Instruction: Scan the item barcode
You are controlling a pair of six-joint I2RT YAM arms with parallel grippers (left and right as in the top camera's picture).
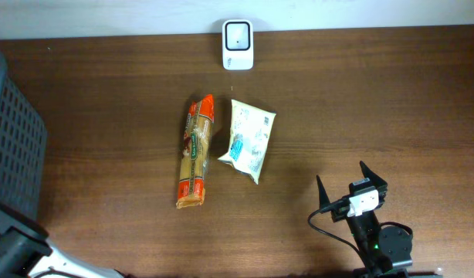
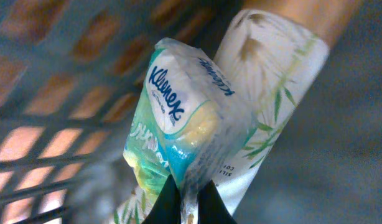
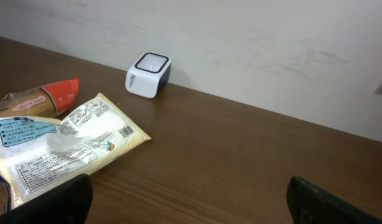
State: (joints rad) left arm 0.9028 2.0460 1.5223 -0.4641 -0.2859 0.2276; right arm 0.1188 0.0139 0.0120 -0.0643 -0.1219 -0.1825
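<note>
Left gripper (image 2: 190, 200) clamped on a Kleenex tissue pack (image 2: 178, 112) — apparently its wrapper edge — inside the grey basket (image 2: 41, 81); right gripper (image 1: 341, 176), jaws wide apart, faces an orange packet (image 1: 196, 152), white pouch (image 1: 248, 140) and barcode scanner (image 1: 238, 45).

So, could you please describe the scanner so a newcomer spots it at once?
On the brown table, look along the far edge. Beyond the orange packet and the pale packet stands the scanner: the only small white box, with a window on its face.
</note>
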